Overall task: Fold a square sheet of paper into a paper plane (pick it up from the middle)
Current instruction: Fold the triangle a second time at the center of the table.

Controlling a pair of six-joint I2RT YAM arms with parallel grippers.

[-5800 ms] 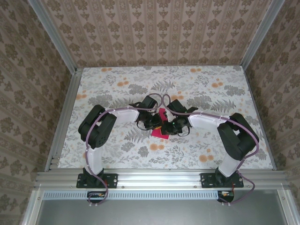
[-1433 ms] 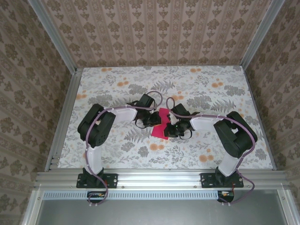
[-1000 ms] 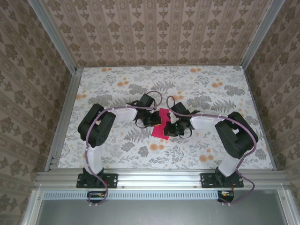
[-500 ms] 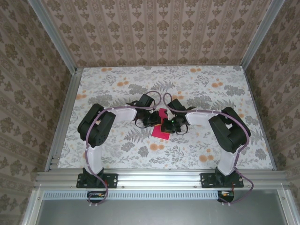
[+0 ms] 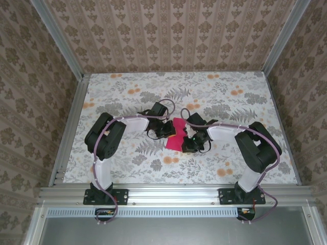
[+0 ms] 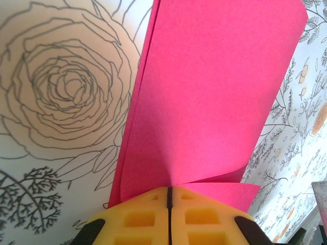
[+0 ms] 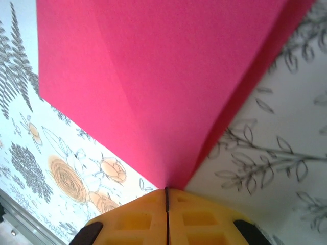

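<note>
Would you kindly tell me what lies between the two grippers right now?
Only the paper lies there. The top view shows it spanning the gap, and the wrist views show the left gripper and right gripper each shut on it.

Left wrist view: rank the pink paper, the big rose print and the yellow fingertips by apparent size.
1. pink paper
2. rose print
3. yellow fingertips, though nearness to the camera enlarges them
</note>
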